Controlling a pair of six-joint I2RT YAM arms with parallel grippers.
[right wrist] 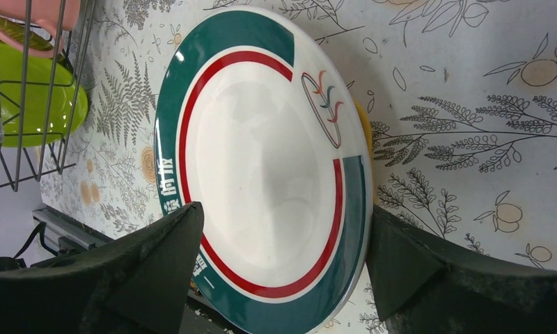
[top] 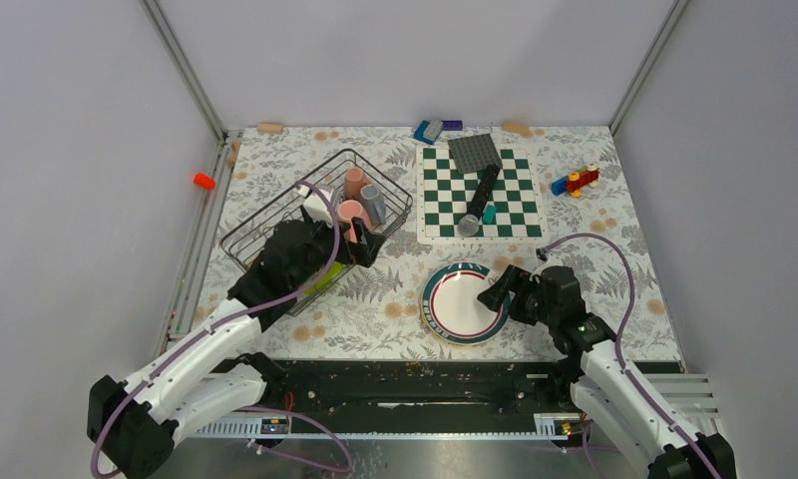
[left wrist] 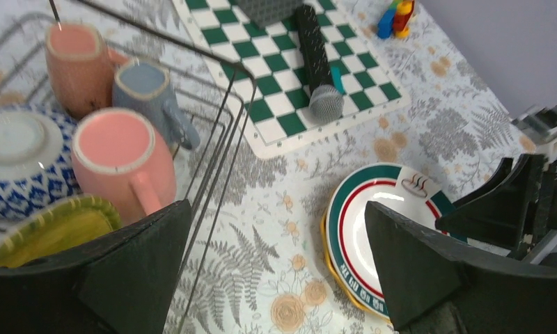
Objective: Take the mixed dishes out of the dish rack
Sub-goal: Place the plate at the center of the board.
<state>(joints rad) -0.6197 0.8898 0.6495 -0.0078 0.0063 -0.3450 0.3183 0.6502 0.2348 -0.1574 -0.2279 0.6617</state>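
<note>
Grey walls stand around a worktop (top: 375, 319) with a cover of leaves and flowers.

At about 10 o'clock on the worktop sits the dish rack (top: 265, 222), a dark wire basket. Inside it are a pink mug (left wrist: 122, 160), a second pink mug (left wrist: 77, 59) behind it, a grey mug (left wrist: 147, 87), a blue bowl (left wrist: 18, 184) and a green plate (left wrist: 53, 233). These dishes have not been taken out yet.

The left hand (top: 363, 244) hangs over the rack's 4 o'clock corner, just beside the nearest pink mug. Its fingers are spread apart and it holds nothing. I think it is there because that mug is the easiest one to reach, with its handle pointing toward the hand.

Near 6 o'clock a white plate (top: 465, 302) with a green and red rim lies flat on the worktop, out of the rack. It rests on a yellow plate (left wrist: 329, 259), and only the edge of that one peeks out. Stacking them probably saves room.

The right hand (top: 497, 289) is at the white plate's 3 o'clock edge. Its fingers are wide apart and it grips nothing.

At 1 o'clock lies a chessboard (top: 435, 215) with a black microphone (top: 480, 195) on it. At 2 o'clock are toy blocks (top: 575, 182). They are not dishes, so I think they can stay there.
</note>
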